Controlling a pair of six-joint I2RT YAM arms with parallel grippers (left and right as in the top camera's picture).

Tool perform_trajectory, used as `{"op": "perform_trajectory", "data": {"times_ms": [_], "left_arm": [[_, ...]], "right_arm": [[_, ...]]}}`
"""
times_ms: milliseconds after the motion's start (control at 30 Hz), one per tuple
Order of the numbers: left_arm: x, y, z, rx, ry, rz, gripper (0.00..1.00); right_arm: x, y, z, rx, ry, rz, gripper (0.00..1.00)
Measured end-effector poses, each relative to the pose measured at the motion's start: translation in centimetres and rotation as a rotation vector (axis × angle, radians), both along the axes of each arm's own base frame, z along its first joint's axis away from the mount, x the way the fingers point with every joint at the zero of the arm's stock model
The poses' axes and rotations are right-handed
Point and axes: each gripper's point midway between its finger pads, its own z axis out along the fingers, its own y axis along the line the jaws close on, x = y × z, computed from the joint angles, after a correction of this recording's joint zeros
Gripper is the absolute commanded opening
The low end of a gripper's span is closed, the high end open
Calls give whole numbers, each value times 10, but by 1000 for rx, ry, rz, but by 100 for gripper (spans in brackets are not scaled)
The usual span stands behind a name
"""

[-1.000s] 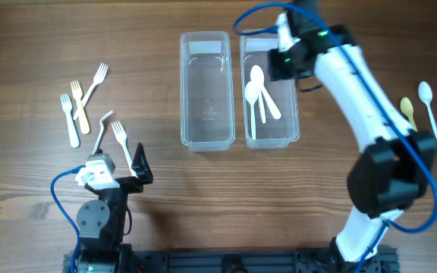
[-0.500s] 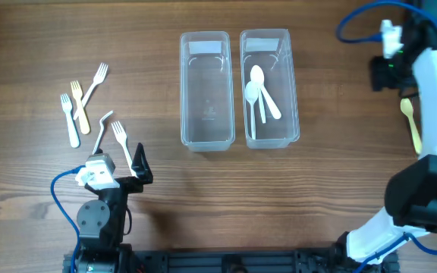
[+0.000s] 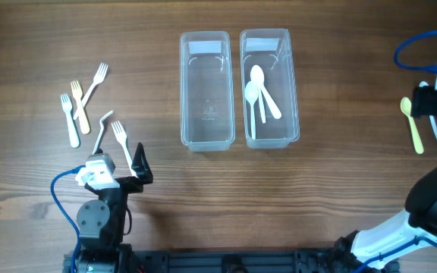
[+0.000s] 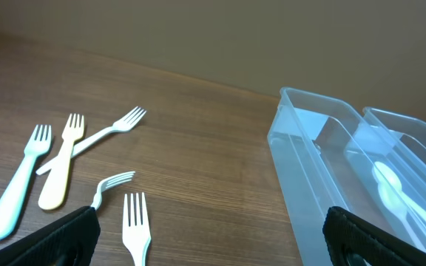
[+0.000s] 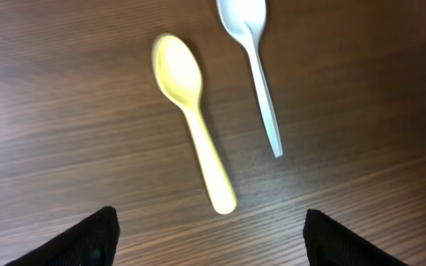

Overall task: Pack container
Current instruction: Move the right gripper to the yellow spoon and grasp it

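Two clear plastic containers stood side by side on the wooden table (image 3: pixel 340 189). The spoon container (image 3: pixel 293 91), the one nearer the right arm, held three white spoons (image 3: pixel 258 87) lying lengthwise. Just off its left wall was the second container (image 3: pixel 204 91). Well to the left of the spoon container lay five plastic forks (image 3: pixel 82 106) in a loose cluster, one of them yellow. The left hand (image 4: pixel 213 247) sat nearer the robot's base than the forks, its fingers spread wide with nothing between them. Well to the right of the spoon container lay a yellow spoon (image 5: pixel 192 118) and a white spoon (image 5: pixel 254 59), close together but apart. The right hand (image 5: pixel 213 244) hovered over them, fully open and gripping nothing.
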Motion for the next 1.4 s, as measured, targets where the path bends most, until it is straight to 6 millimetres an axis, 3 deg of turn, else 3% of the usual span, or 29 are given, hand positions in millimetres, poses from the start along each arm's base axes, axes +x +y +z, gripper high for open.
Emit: {"op": "perform_trajectory", "data": {"times_ms": [167, 467, 567, 667, 733, 967, 1400], "left_arm": [[0, 0, 0, 0, 0, 0, 100], [0, 0, 0, 0, 0, 0, 100], [0, 0, 0, 0, 0, 0, 100], [0, 0, 0, 0, 0, 0, 100], [0, 0, 0, 0, 0, 0, 100], [0, 0, 0, 0, 0, 0, 100], [0, 0, 0, 0, 0, 0, 100]], "right_arm": [[-7, -10, -23, -10, -14, -24, 81], [-5, -12, -55, -23, -12, 17, 77], [-5, -7, -74, 18, 15, 38, 76], [-7, 3, -108, 97, 64, 61, 76], [-4, 2, -109, 97, 52, 67, 75], [5, 4, -110, 108, 17, 83, 54], [11, 4, -111, 124, -19, 39, 31]]}}
